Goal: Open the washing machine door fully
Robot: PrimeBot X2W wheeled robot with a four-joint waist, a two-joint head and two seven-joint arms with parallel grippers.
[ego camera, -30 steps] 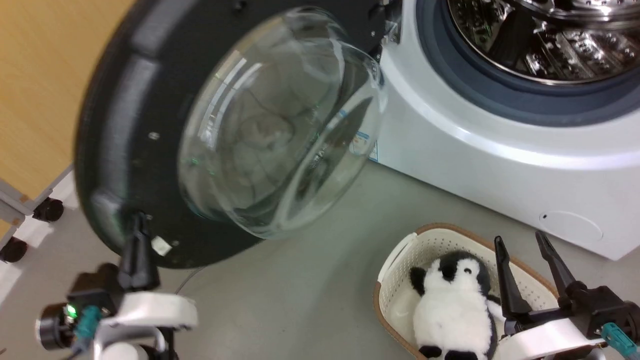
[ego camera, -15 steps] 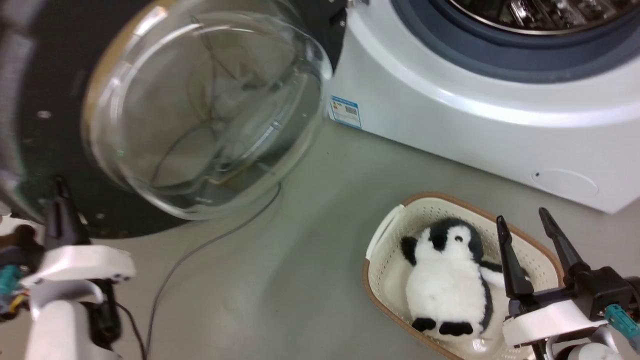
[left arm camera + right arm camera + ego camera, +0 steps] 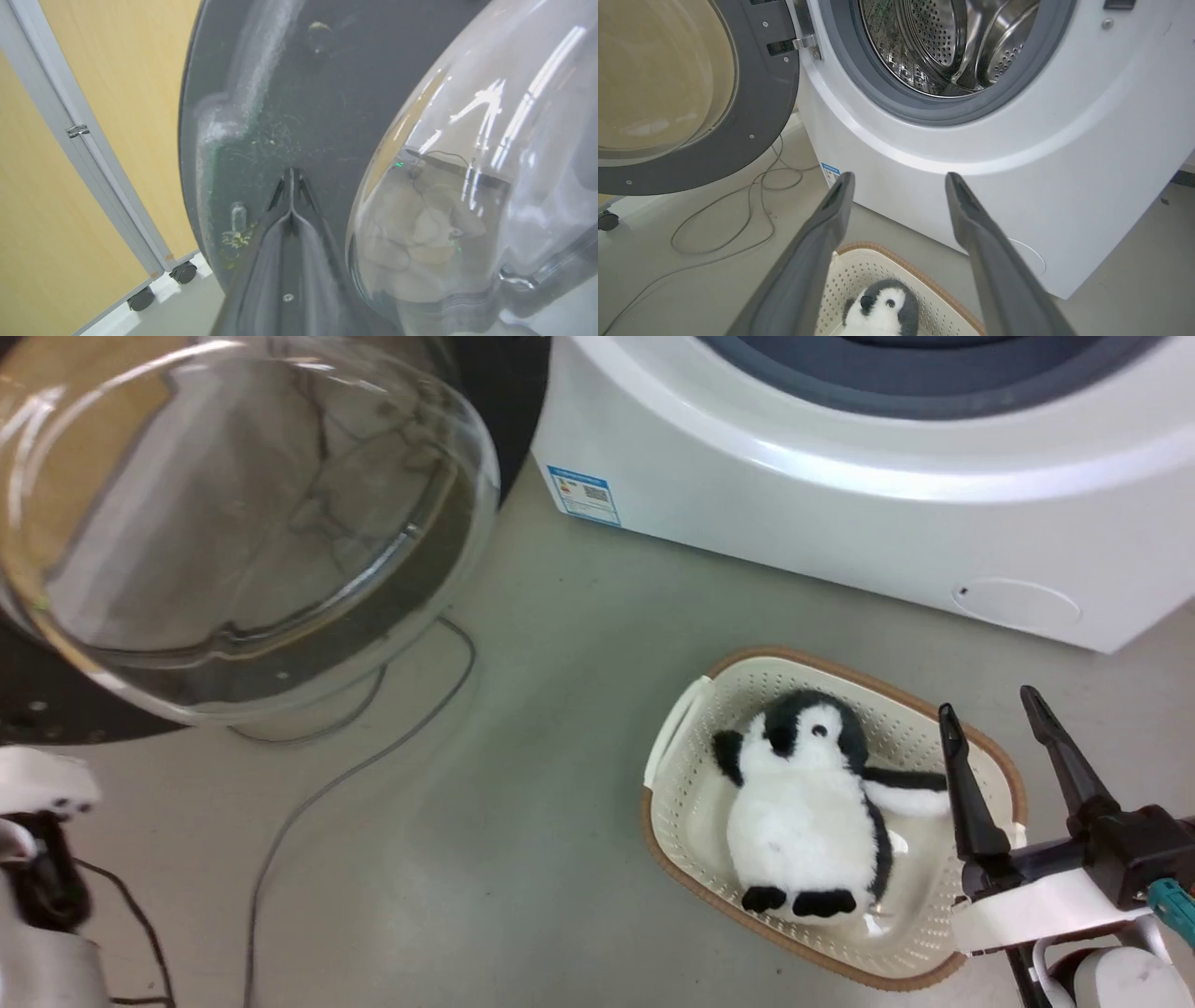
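The washing machine door (image 3: 233,523) stands swung wide at the upper left, its clear glass bowl bulging toward me. The white washing machine (image 3: 840,476) fills the top right, and its steel drum (image 3: 943,42) lies exposed. In the left wrist view my left gripper (image 3: 290,175) is shut, its tips against the door's black inner face (image 3: 303,93) beside the glass bowl (image 3: 467,186). My right gripper (image 3: 988,702) hangs open and holds nothing, over the basket in front of the washing machine (image 3: 971,163). The door (image 3: 756,116) appears at the left of the right wrist view, hinged back.
A cream basket (image 3: 672,747) with a penguin plush (image 3: 803,803) sits on the floor below the machine. Grey cables (image 3: 327,784) loop across the floor under the door. A wooden partition (image 3: 93,140) on casters stands just behind the door.
The head camera has shifted, so the machine sits higher in view. The door has swung farther away from the drum, and my left gripper has gone left with it. The right gripper stays open.
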